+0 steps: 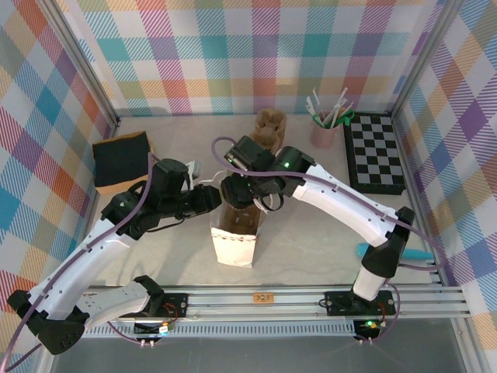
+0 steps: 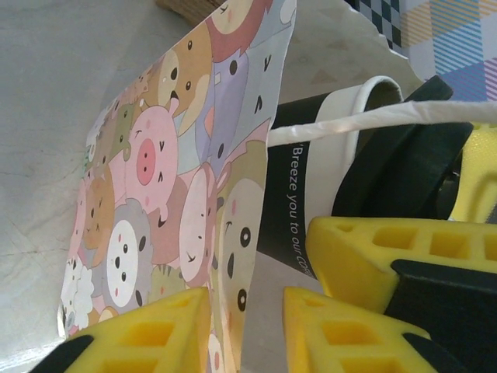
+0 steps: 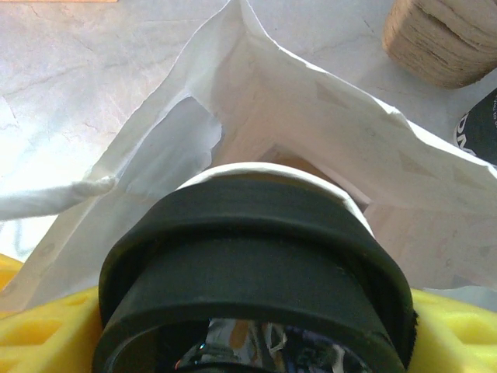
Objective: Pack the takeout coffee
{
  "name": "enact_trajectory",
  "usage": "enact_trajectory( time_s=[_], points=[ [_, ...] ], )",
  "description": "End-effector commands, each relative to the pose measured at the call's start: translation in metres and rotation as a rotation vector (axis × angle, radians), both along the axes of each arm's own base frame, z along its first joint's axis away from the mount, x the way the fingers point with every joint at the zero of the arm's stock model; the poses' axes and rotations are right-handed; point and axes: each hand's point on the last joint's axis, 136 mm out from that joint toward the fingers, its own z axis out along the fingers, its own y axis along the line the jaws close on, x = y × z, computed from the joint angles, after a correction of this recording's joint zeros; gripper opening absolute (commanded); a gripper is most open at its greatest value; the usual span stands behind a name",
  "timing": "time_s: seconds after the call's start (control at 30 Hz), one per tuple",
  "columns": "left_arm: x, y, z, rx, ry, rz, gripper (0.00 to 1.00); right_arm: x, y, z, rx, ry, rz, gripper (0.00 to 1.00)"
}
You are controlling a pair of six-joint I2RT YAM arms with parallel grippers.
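The takeout coffee point(image 3: 256, 256), a dark paper cup point(image 2: 311, 155) with a white rim and a black lid, hangs in the mouth of a white paper bag point(image 1: 233, 241). My right gripper point(image 1: 247, 193) is shut on it, with a yellow finger on each side of the lid. The bag's outside point(image 2: 171, 179) is printed with cartoon animals, and its inside point(image 3: 311, 116) is plain white. My left gripper point(image 2: 247, 334) is at the bag's left rim point(image 1: 211, 198). Its jaws stand apart, with the bag's wall edge loose between them. The cup's base is hidden inside the bag.
A brown pulp cup carrier stands just behind the bag, and I also see this carrier point(image 3: 443, 39) past the bag's rim. Further off are a pink cup of white sticks point(image 1: 326, 128), a checkerboard point(image 1: 373, 151), a black pad on a wooden block point(image 1: 120, 162) and a teal item point(image 1: 392, 252).
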Motion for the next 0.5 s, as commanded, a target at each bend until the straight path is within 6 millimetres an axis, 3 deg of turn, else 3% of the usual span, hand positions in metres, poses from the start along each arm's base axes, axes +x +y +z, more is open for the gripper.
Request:
enact_trajectory(
  time_s=[0.0,0.23,0.47],
  points=[
    [-0.001,0.008,0.007,0.010,-0.021,0.019,0.32,-0.005,-0.007,0.003,-0.040,0.022,0.024,0.76],
    [0.000,0.018,0.009,0.036,-0.042,0.049,0.35,-0.011,-0.010,0.003,-0.079,0.060,0.042,0.76],
    [0.000,0.022,0.009,0.040,-0.052,0.066,0.37,-0.011,-0.005,-0.011,-0.112,0.100,0.057,0.77]
  ],
)
